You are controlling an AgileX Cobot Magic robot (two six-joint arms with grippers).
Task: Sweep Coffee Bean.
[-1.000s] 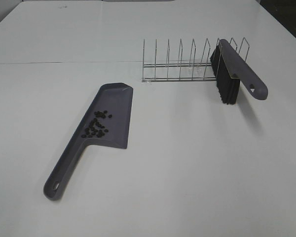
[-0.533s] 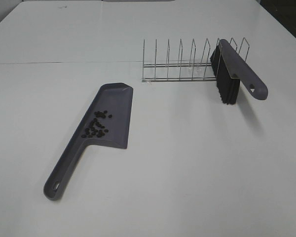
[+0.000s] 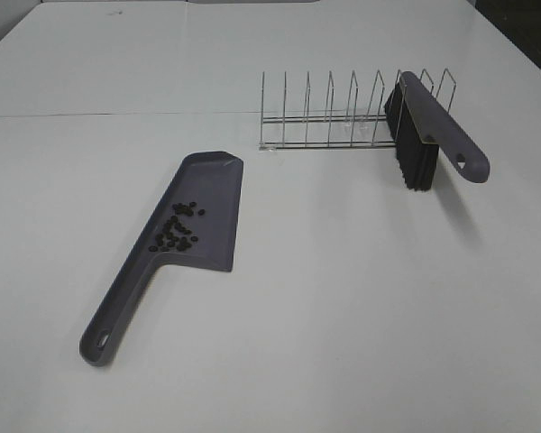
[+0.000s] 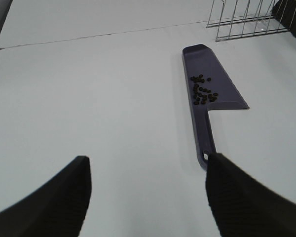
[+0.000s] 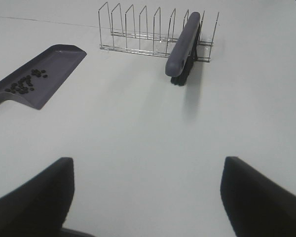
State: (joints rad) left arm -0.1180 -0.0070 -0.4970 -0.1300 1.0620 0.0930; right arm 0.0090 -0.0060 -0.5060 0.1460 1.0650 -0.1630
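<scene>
Now the coffee beans [image 3: 177, 230] lie clustered in the grey dustpan [image 3: 212, 180] on the table [image 3: 343, 316]; left gripper [image 4: 148, 192] and right gripper [image 5: 145, 197] both gape, holding nothing; the brush [image 3: 428, 131] leans in the wire rack [image 3: 329, 117].

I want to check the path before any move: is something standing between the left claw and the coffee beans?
Nothing visible does. The left claw is open above bare table, and the coffee beans already lie inside the dustpan, uncovered.
</scene>
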